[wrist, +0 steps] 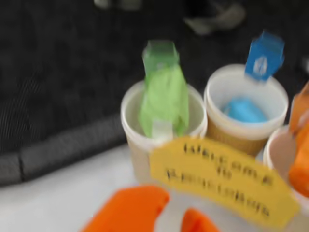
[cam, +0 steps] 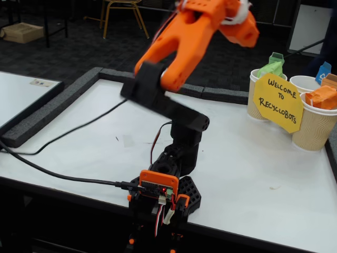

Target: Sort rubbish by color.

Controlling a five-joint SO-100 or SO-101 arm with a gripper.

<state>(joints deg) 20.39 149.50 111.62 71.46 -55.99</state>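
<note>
Jaws parted and empty as I look down on the cups, where the green wad, blue wad and orange wad sit just ahead.

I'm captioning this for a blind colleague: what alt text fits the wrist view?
Blurry close-up of paper cups behind a yellow sign: a green wad in the left cup, a blue wad in the middle cup, something orange at the right edge. Orange gripper tips show at the bottom.

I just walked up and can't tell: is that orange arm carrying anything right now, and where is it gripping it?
Nothing, as far as the wrist view shows: the gripper has only bare gap between its jaws. The green wad and blue wad already sit in cups.
</note>
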